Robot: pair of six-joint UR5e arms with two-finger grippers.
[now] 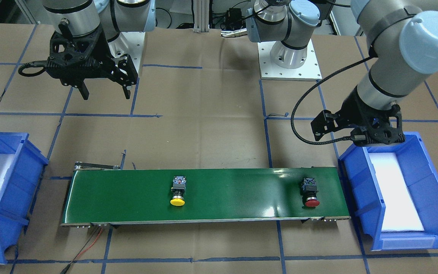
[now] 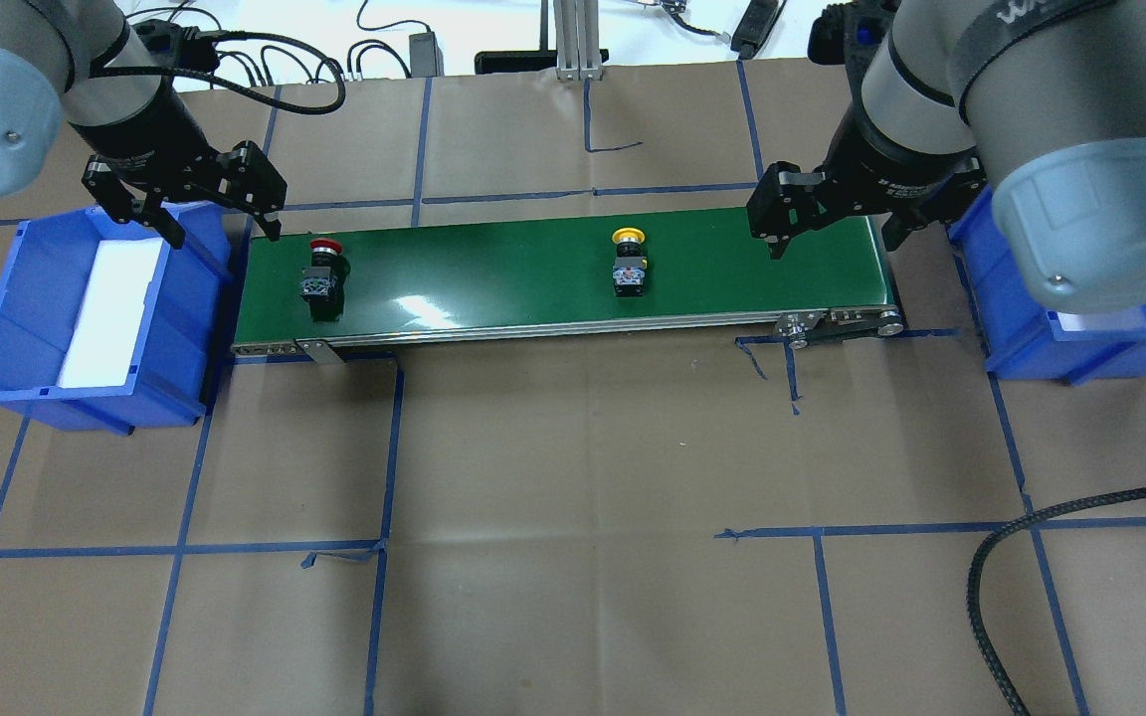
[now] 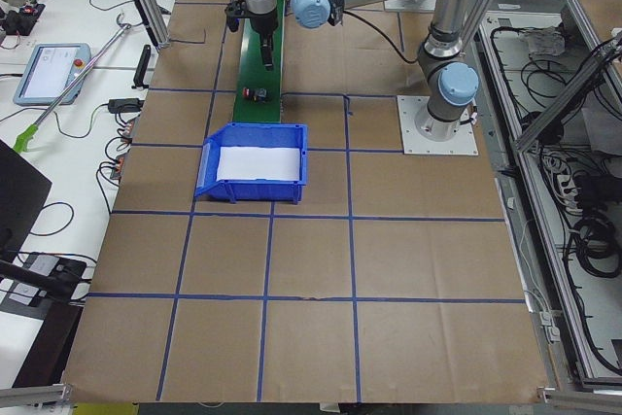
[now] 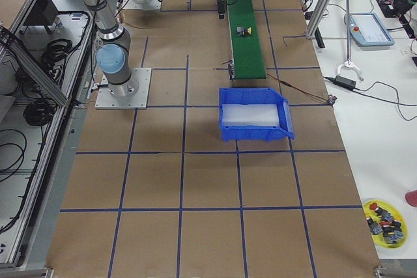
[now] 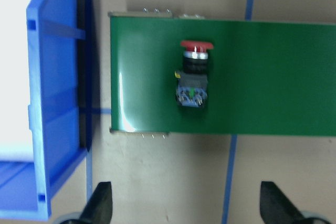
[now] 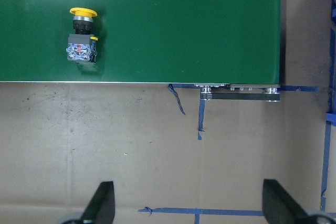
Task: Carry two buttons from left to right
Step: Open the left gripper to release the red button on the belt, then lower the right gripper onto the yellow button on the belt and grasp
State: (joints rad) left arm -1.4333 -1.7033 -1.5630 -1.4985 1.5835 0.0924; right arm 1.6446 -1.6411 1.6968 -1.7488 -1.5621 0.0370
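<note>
Two buttons lie on their sides on the green belt (image 2: pixel 513 283), which rests on the surface (image 2: pixel 573 447). At the robot's left stands the left bin (image 2: pixel 26 308), lined in white, and the left jaws hang spread wide and empty high over the belt's robot-side edge. Just beside them lies the red button (image 2: pixel 322 270). The yellow button (image 2: pixel 629 261) sits past mid-belt, well apart from it. Further right, the right jaws hover equally open and empty above the table on the robot's side of the belt, near the right bin (image 2: pixel 1031 348). We judge both buttons light and rigid, their domed caps smooth and likely to slip, so we would close across the flat sides of the blocky switch body, clear of the rear terminals.
</note>
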